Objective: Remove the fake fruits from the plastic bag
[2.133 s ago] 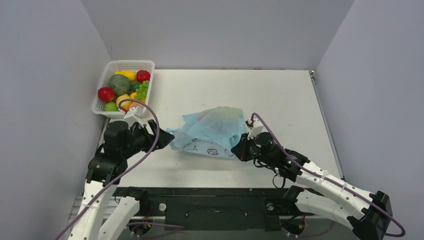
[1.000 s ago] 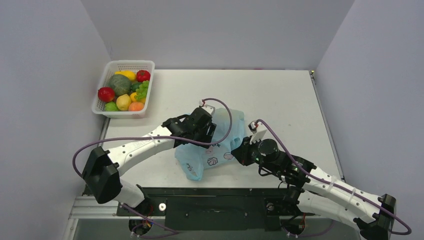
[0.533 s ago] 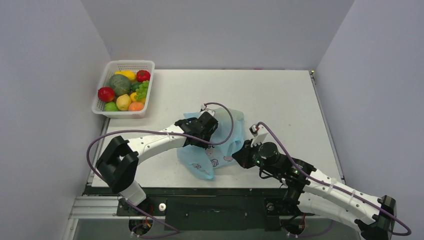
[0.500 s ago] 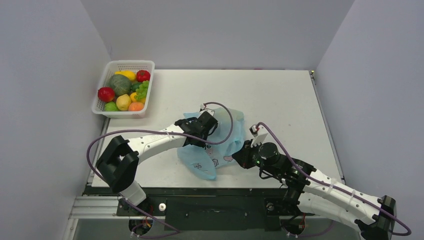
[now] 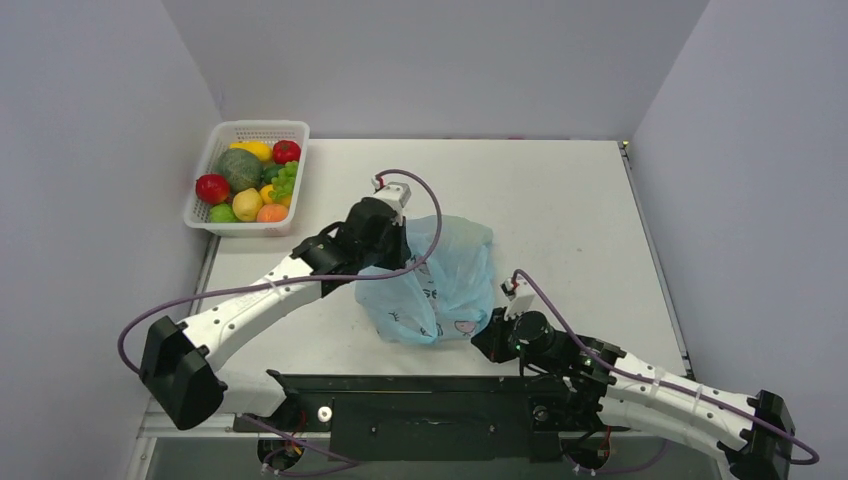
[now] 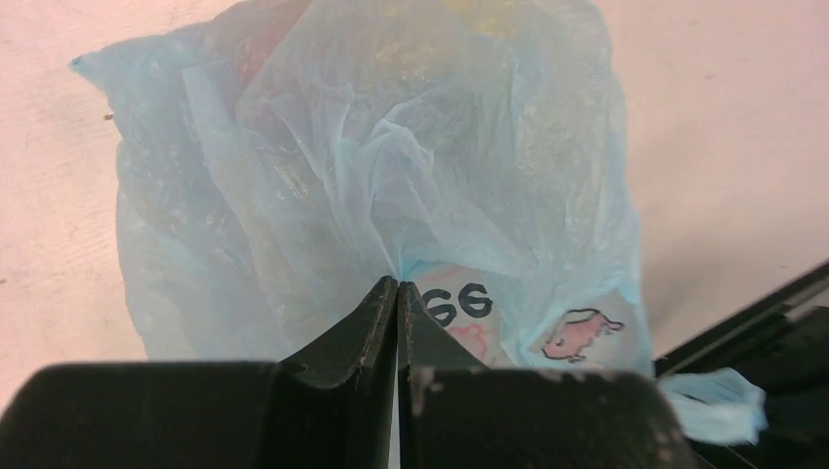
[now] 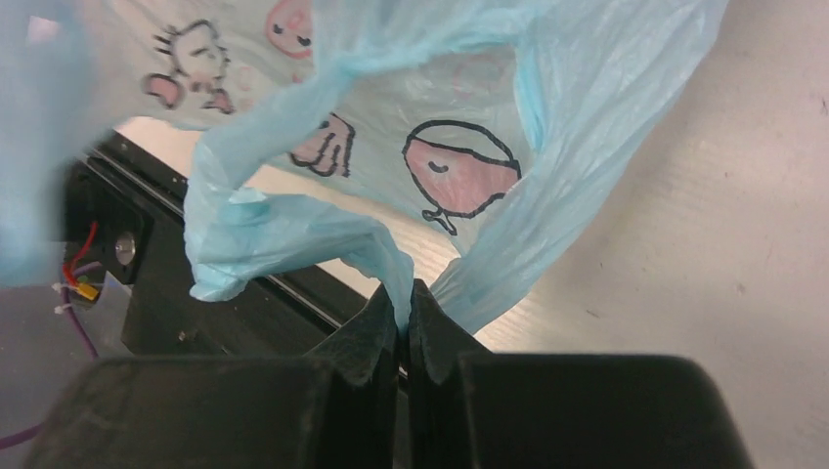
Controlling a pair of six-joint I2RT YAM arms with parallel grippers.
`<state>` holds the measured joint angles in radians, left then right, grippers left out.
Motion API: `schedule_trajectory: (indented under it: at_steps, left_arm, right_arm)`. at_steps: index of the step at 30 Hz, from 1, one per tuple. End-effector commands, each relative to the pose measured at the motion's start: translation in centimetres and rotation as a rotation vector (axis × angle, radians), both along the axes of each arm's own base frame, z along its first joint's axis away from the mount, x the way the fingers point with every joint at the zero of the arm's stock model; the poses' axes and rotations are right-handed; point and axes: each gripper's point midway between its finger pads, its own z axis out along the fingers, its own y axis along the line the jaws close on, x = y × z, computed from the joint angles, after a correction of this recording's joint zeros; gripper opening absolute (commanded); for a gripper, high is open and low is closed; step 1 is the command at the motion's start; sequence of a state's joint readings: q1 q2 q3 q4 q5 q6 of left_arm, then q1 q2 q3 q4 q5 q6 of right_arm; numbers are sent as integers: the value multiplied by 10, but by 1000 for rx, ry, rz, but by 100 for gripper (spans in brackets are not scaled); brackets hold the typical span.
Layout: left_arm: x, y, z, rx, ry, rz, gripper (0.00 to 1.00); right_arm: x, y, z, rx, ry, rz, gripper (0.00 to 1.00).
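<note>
The light-blue plastic bag (image 5: pixel 440 285) stands bunched up at the table's near middle, stretched between both grippers. My left gripper (image 5: pixel 393 238) is shut on a pinch of the bag's upper film (image 6: pixel 391 147), its tips (image 6: pixel 399 285) meeting beside dark printed writing. My right gripper (image 5: pixel 488 340) is shut on a twisted strip of the bag (image 7: pixel 293 234) at its near right corner, tips (image 7: pixel 403 295) clamped on the film. The fake fruits are hidden inside. Only a faint reddish shape and a yellowish one show through the film in the left wrist view.
A white lattice basket (image 5: pixel 255 127) with several toy fruits stands at the table's far left corner. The black frame (image 5: pixel 430 385) runs along the near edge just below the right gripper. Grey walls enclose the table on three sides.
The left gripper has shut on the bag and moved up and back to the left, pulling the film taller. The right gripper has drawn its strip towards the near edge.
</note>
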<state>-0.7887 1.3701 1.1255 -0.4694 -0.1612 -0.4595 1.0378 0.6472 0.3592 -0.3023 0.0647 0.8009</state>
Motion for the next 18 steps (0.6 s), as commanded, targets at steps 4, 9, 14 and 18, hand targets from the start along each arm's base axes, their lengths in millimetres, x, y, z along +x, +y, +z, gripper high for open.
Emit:
schedule_trajectory:
  at_steps: [4, 9, 14, 18]
  left_arm:
    - [-8, -3, 30, -292, 22, -138, 0]
    - [-10, -2, 25, -337, 61, -157, 0]
    - [-13, -5, 26, -383, 79, -174, 0]
    - [-14, -4, 28, -422, 95, -175, 0]
  right_arm:
    - [11, -20, 31, 9, -132, -121, 22]
    - [21, -24, 115, 6, -361, -66, 65]
    - [25, -9, 151, -97, -448, 52, 75]
    - [30, -6, 177, -136, -519, 90, 81]
